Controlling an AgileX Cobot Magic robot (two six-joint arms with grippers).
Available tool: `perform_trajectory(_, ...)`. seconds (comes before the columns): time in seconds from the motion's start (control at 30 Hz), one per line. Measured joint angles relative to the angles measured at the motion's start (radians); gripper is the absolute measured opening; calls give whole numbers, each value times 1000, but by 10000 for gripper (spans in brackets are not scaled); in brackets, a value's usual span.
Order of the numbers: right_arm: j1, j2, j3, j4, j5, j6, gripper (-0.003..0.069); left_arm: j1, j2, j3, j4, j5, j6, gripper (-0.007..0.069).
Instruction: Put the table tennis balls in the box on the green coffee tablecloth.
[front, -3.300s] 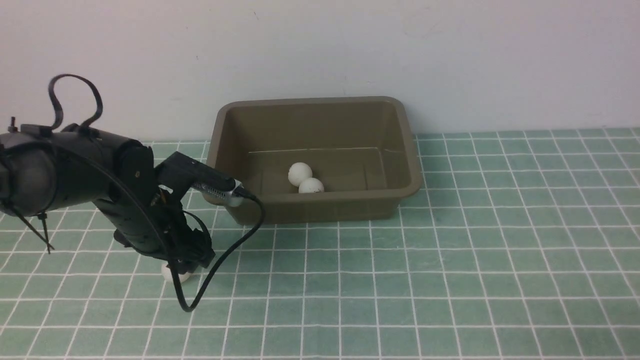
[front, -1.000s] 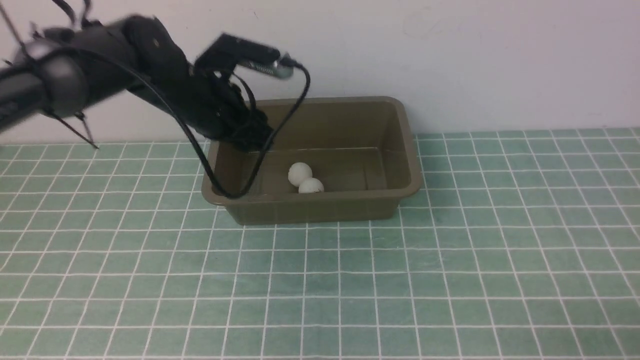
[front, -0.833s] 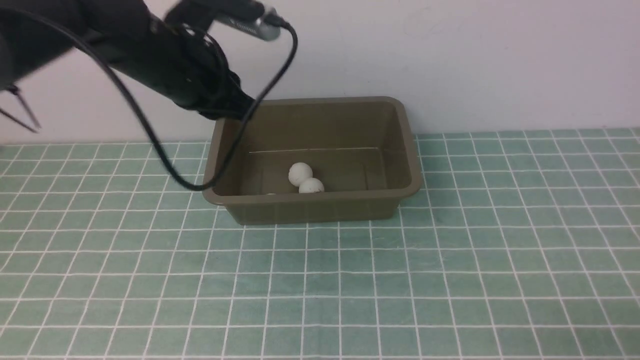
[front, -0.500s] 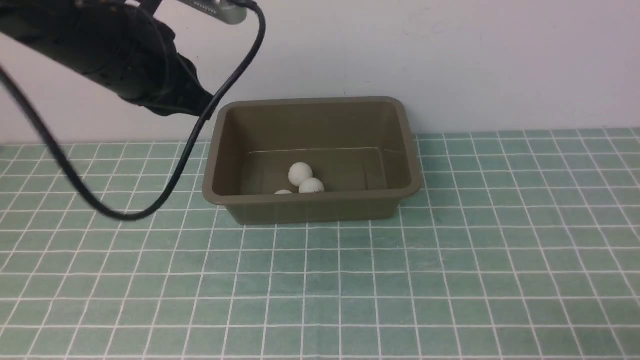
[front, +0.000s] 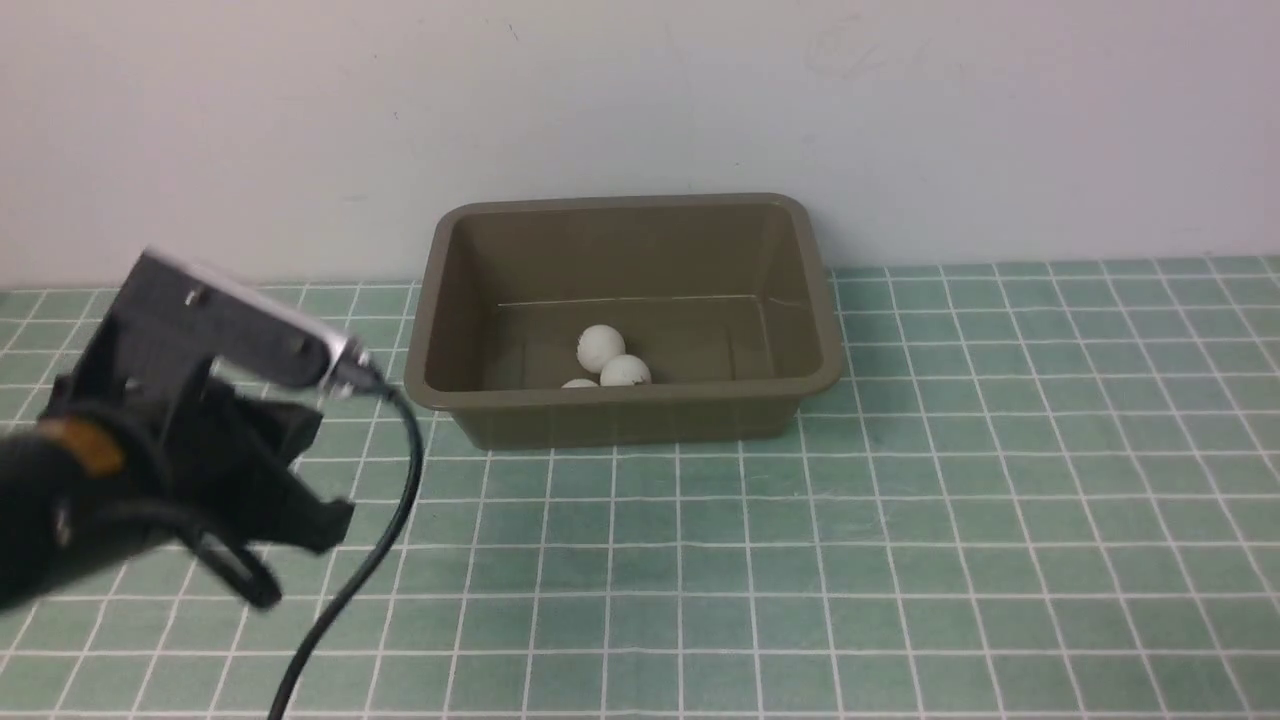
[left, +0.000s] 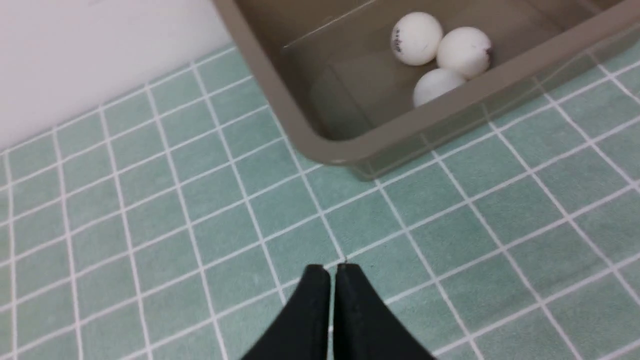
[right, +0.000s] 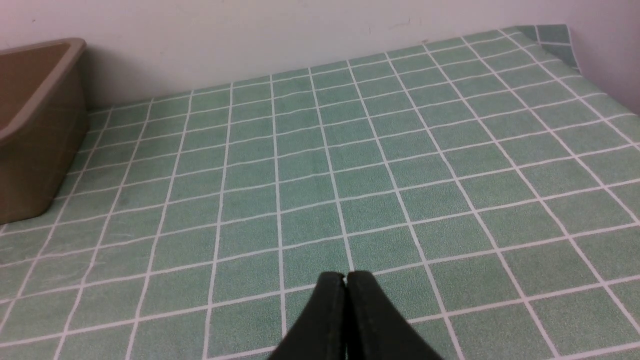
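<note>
All three table tennis balls (left: 436, 55) are now sitting together in the box (front: 822, 330) on the green coffee tablecloth (front: 900, 560), so the task looks finished. The left gripper (left: 332, 272), having dropped the third ball, is pulling back high beside the box, clenched and empty; the right gripper (right: 346, 281) is also clenched and empty.

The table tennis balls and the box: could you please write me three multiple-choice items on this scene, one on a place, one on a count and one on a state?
1. Where do the table tennis balls lie?
A. on the tablecloth
B. inside the box
C. in the left pincer

2. How many balls are in the box?
A. one
B. two
C. three

3. How is the left pincer?
A. shut and empty
B. shut on a ball
C. wide open

Answers: 1 B, all lie on the box floor by its near wall. 2 C, the left wrist view shows three clustered together. 3 A, its fingertips meet with nothing between, over the green coffee tablecloth.
</note>
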Motion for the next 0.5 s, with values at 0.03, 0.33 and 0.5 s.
perform_trajectory(0.03,0,0,0,0,0,0,-10,0,-21,51,-12,-52,0,-4)
perform_trajectory(0.33,0,0,0,0,0,0,-10,0,-160,297,-97,-301,-70,0)
perform_trajectory(0.5,0,0,0,0,0,0,-10,0,-179,356,-100,-315,-108,8)
